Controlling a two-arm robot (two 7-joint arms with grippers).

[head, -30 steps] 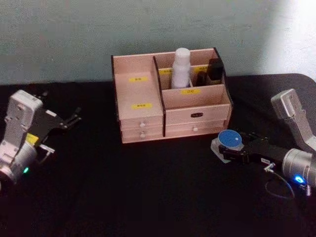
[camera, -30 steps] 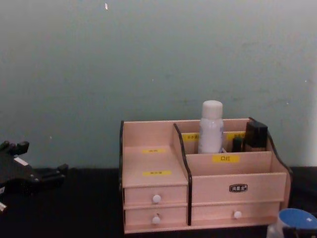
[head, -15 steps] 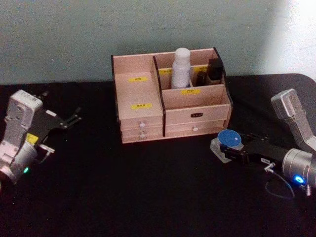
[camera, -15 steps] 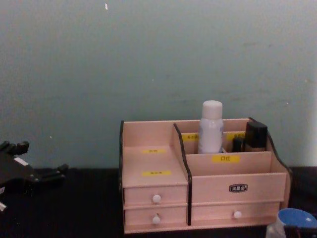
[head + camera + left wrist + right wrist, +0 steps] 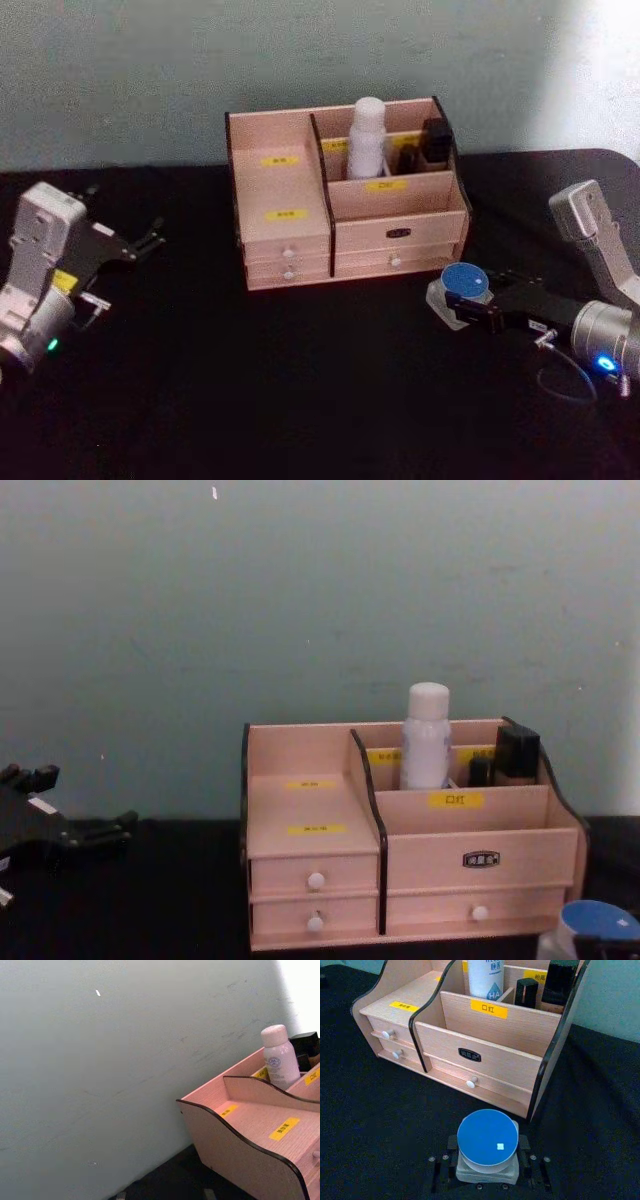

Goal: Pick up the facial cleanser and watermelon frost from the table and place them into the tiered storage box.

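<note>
A black cloth-covered worktop [image 5: 300,400] runs back to a pale grey-green painted wall [image 5: 130,70]. A black-capped rectangular bottle [image 5: 517,752] stands upright, with a smaller black tube [image 5: 480,771] just beside it.

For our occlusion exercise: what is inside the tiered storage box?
A white bottle stands upright in a rear compartment, dark containers beside it. Shut drawers hide their contents.

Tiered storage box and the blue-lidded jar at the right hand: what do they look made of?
Tiered storage box: thin wood or plywood panels, matte pale pink with faint grain and dark cut edges. Blue-lidded jar, at the right hand in front of the box: likely plastic, with a smooth matte blue lid over a translucent whitish body.
</note>
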